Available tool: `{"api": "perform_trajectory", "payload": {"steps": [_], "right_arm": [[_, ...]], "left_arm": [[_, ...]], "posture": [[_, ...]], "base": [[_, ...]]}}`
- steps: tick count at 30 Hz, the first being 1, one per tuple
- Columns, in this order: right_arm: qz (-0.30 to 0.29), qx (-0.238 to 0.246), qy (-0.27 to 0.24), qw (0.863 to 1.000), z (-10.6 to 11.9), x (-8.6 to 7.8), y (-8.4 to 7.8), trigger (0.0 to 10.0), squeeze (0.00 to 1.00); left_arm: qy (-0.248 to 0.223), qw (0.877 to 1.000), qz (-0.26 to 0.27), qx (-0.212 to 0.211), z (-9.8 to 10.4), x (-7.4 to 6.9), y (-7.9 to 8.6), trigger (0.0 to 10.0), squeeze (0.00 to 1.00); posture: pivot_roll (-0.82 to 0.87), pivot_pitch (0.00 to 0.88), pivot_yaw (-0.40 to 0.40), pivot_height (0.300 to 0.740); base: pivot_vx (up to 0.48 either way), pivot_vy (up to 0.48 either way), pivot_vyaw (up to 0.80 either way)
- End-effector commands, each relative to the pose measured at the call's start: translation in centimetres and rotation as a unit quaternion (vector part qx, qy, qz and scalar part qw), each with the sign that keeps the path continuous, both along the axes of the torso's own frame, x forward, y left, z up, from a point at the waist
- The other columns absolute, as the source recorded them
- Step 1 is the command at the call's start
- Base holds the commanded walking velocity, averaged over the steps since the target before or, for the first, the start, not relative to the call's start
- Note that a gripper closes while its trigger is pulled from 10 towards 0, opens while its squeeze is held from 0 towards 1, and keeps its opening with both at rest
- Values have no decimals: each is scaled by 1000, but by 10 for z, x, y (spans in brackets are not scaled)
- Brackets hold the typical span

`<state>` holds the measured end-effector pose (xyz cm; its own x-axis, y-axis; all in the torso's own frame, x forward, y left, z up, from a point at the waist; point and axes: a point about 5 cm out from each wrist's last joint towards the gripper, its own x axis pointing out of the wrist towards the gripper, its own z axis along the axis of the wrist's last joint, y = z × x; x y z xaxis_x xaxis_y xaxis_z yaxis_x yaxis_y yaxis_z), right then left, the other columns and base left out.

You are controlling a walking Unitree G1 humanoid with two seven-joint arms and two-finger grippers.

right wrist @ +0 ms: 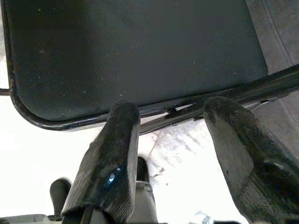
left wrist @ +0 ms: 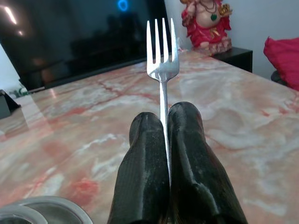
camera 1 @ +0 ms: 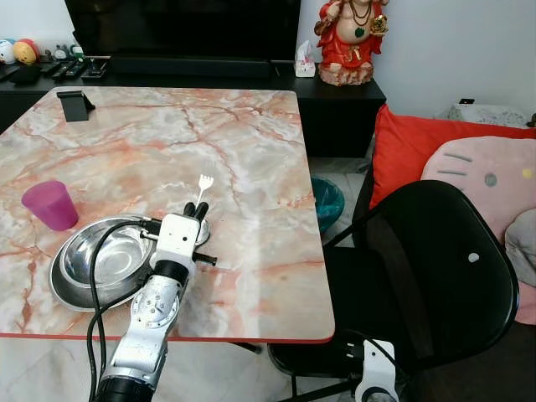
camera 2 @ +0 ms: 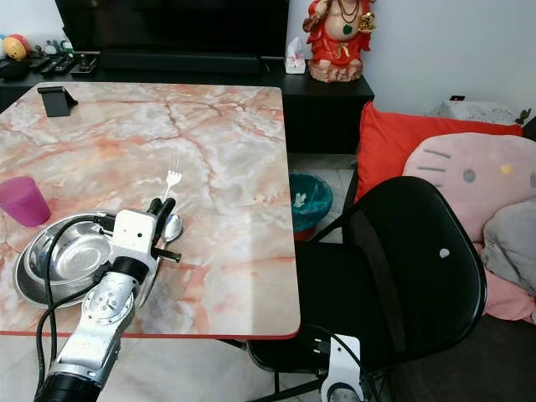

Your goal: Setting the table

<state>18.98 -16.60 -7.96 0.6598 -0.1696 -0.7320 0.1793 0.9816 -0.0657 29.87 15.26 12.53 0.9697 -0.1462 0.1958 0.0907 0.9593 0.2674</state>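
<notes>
Left claw (left wrist: 167,140): clenched on the handle of the fork (left wrist: 161,51); the tines point forward, away from the robot, and are held up above the surface (camera 1: 251,167).
Fork position: just to the right of the bowl (camera 1: 105,260), over bare marble; I cannot tell if its lower end touches the surface.
Spoon (camera 2: 172,226): lies beside the claw, next to the bowl rim.
Cup (camera 1: 50,203): pink, upright, near the bowl on its far left side.
Right claw (right wrist: 173,154): released, hangs low beside the chair (camera 1: 435,276), holding nothing.
Step in hand: placing the fork at the place setting, I judge.
Next move: lower the fork flat beside the bowl, then loosen the grip; it needs care not to push the spoon.
</notes>
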Motion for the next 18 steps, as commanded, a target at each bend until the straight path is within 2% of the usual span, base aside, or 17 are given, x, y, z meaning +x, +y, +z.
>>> {"api": "perform_trajectory", "payload": {"steps": [1, 18], "right_arm": [[-4, -2, 7, 1000, -1, -1, -1, 10000, 0], [4, 5, 1, 1000, 0, 0, 0, 10000, 0]], "left_arm": [[-11, 1000, -6, 2, 3, 2, -3, 10000, 0], [-18, 1000, -11, -9, 4, 3, -6, 10000, 0]], "posture": [[-9, 0, -30, 740], [1, 0, -36, 740]], "base": [[0, 0, 0], [0, 0, 0]]}}
